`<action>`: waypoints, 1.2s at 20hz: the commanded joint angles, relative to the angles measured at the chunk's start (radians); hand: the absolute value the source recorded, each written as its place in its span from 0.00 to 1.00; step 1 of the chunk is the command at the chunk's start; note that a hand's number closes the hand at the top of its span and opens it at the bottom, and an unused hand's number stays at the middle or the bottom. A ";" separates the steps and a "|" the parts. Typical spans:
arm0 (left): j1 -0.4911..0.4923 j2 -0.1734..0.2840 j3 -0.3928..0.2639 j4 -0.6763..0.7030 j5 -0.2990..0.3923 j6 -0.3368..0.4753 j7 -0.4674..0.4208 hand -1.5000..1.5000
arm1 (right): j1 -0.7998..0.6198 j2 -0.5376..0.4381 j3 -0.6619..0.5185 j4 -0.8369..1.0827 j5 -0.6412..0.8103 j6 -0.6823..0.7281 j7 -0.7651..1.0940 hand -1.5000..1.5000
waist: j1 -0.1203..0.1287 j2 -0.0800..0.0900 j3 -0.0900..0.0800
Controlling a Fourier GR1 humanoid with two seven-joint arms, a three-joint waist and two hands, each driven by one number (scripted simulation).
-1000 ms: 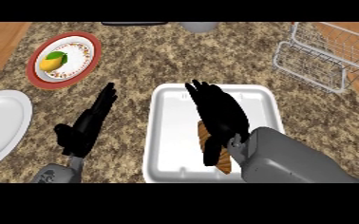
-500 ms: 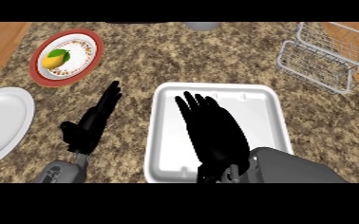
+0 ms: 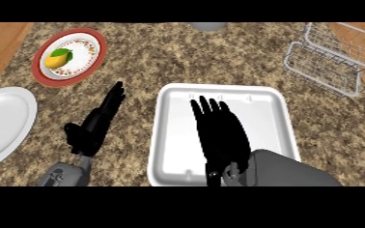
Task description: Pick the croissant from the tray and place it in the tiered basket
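Fingers: right hand point(image 3: 219, 130) lay flat and straight over the tray point(image 3: 274, 106), hiding the croissant; left hand point(image 3: 96, 123) straight, resting left of tray.
Tabletop point(image 3: 178, 53): speckled granite.
Tiered basket point(image 3: 324, 60): far right.
Red-rimmed plate point(image 3: 89, 38): far left, holding lemon point(image 3: 58, 58).
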 commanded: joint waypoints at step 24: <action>-0.034 -0.039 0.087 0.067 -0.050 -0.086 -0.023 0.50 | 0.340 0.126 -0.094 0.149 0.309 0.045 -0.032 0.00 | 0.006 0.006 0.001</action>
